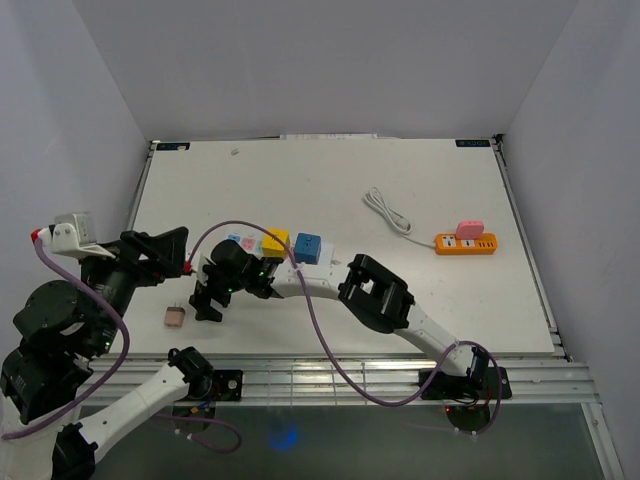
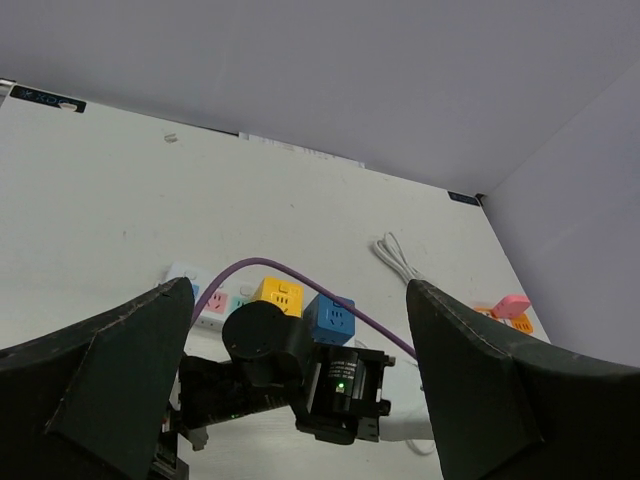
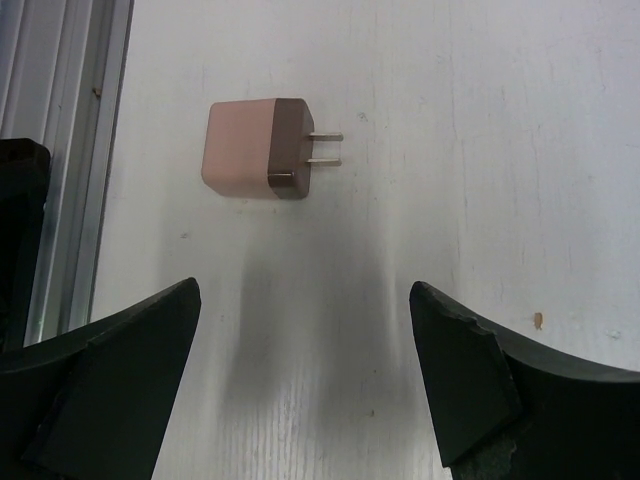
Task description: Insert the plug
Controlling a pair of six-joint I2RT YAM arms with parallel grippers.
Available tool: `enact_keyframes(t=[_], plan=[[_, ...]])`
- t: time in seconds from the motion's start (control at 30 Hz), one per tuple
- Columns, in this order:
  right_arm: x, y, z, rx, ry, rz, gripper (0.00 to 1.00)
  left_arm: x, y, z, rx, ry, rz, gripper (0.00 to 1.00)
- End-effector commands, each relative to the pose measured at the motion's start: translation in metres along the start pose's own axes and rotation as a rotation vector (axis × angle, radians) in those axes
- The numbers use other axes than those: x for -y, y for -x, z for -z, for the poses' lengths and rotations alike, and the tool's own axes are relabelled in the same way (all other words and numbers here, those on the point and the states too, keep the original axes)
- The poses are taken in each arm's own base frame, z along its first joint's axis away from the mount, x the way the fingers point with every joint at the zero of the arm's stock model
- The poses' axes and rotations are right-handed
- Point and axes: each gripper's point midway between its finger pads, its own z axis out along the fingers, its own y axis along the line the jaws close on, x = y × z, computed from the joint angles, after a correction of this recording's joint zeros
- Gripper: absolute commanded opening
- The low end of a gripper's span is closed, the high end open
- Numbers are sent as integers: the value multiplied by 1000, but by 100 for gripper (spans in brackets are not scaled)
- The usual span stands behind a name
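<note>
Plug prongs resolve best in right wrist view; right gripper wide, empty, near it; left gripper wide, empty.

The yellow cube stands on a white power strip; just right of it, a blue cube; left of it, nearer the arms, the plug is dusty pink with a brown face and silvery prongs; well to its right, an orange strip bears a pink adapter; a purple cable arcs beside the cube.
</note>
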Motion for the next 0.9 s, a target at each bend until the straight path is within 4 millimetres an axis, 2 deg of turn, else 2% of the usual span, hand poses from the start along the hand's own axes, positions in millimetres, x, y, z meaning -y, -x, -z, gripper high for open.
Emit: enact_keyframes(t=[0.0, 0.03, 0.07, 0.2, 0.27, 0.4, 0.43, 0.47, 0.5, 0.57, 0.6, 0.63, 0.87], plan=[[6, 30, -12, 95, -28, 88, 90, 1, 10, 1, 25, -4, -24, 98], [7, 44, -14, 116, -38, 100, 90, 1, 11, 2, 28, -4, -27, 98], [15, 34, -19, 90, -69, 92, 90, 0, 12, 2, 29, -4, -28, 98], [23, 44, -26, 120, -155, 84, 90, -2, 14, 6, 32, -4, -34, 98], [14, 39, -28, 121, -137, 95, 90, -4, 16, 9, 35, 2, -30, 98], [-4, 45, -37, 127, -66, 161, 90, -9, 18, 14, 40, 13, -28, 98], [-10, 33, -43, 85, -51, 164, 90, -10, 20, 15, 44, 21, -26, 98], [-13, 34, -44, 76, -43, 176, 90, -11, 20, 15, 43, 27, -27, 98], [-15, 42, -44, 84, -40, 191, 90, -13, 18, 14, 35, 35, -32, 98], [-23, 35, -47, 59, -5, 197, 90, -14, 19, 15, 34, 40, -34, 98], [-24, 43, -46, 71, 4, 201, 90, -14, 18, 15, 30, 42, -37, 98], [-25, 27, -51, 26, 19, 183, 90, -15, 18, 14, 30, 45, -38, 98], [-26, 19, -58, 19, 33, 139, 92, -18, 19, 16, 34, 53, -36, 98]])
